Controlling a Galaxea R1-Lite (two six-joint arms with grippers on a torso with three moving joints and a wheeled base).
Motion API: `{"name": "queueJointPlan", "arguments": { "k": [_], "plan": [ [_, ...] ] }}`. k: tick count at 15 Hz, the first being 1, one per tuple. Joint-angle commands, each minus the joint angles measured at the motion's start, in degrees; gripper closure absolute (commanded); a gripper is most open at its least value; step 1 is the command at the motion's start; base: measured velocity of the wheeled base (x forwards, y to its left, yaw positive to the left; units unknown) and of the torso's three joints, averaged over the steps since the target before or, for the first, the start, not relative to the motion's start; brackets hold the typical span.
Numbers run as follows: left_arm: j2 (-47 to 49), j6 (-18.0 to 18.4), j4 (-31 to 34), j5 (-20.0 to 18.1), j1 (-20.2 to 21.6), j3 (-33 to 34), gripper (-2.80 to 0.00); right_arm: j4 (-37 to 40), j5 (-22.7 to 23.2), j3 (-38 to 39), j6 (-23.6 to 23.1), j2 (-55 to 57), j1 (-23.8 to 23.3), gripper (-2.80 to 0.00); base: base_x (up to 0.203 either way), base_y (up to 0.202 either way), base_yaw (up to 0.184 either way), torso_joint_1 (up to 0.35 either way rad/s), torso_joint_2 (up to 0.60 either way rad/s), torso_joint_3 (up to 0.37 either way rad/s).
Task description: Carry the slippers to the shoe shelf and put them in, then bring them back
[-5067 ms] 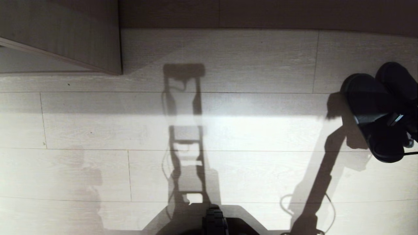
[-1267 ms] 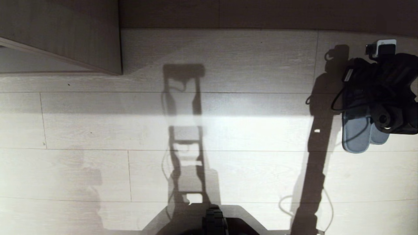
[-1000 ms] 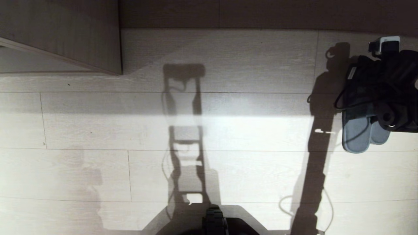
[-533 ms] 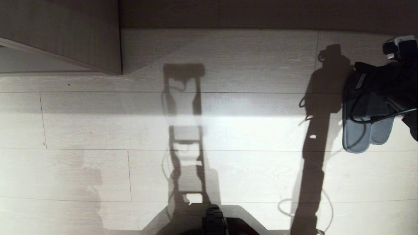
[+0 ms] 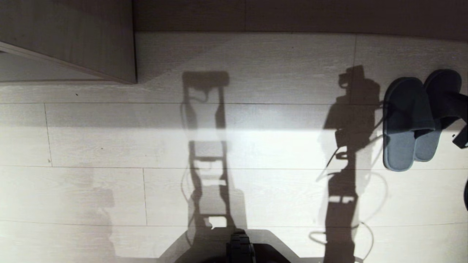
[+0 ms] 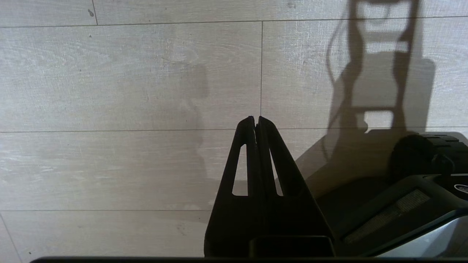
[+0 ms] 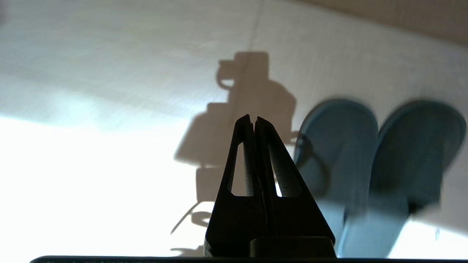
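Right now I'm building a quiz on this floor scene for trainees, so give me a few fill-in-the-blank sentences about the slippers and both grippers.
1. The slippers lie side by side on the ____.
2. The right gripper has its jaws ____ and holds nothing.
3. In the right wrist view, the right gripper's tips are ____ the slippers, not touching them.
4. The left gripper points at bare floor with its jaws ____.

Missing words: floor; shut; beside; shut

Black tapered slotted fingers (image 6: 244, 153)
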State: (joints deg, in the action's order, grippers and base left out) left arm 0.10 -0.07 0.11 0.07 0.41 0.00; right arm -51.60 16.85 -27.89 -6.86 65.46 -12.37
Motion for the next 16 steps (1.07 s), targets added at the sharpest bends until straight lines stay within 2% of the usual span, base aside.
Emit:
{"name": "queueJointPlan", "arguments": {
  "k": [1,4,6,10,12,14,16],
  "plan": [
    [0.0,0.0,0.0,0.0,0.0,0.0,0.0,1.8,0.6,8.1,0.0,-14.5,0.1,0.0,0.0,0.0,0.0,0.0,0.0,0.0],
    [0.0,0.0,0.1,0.0,0.0,0.0,0.0,8.4,0.9,12.1,0.0,-26.1,0.2,0.0,0.0,0.0,0.0,0.0,0.0,0.0],
    [0.0,0.0,0.0,0.0,0.0,0.0,0.0,12.5,-0.1,14.0,0.1,-32.4,2.2,0.0,0.0,0.0,0.0,0.0,0.0,0.0],
    [0.0,0.0,0.0,0.0,0.0,0.0,0.0,14.2,-7.4,21.9,-0.1,-43.0,7.7,0.0,0.0,0.0,0.0,0.0,0.0,0.0],
    [0.0,0.0,0.0,0.0,0.0,0.0,0.0,14.8,-10.0,26.8,0.0,-47.1,8.9,0.0,0.0,0.0,0.0,0.0,0.0,0.0],
    [0.0,0.0,0.0,0.0,0.0,0.0,0.0,20.1,-11.3,27.8,0.1,-50.8,9.4,0.0,0.0,0.0,0.0,0.0,0.0,0.0],
    [0.0,0.0,0.0,0.0,0.0,0.0,0.0,23.3,-15.8,27.9,0.1,-51.0,9.7,0.0,0.0,0.0,0.0,0.0,0.0,0.0]
  ]
}}
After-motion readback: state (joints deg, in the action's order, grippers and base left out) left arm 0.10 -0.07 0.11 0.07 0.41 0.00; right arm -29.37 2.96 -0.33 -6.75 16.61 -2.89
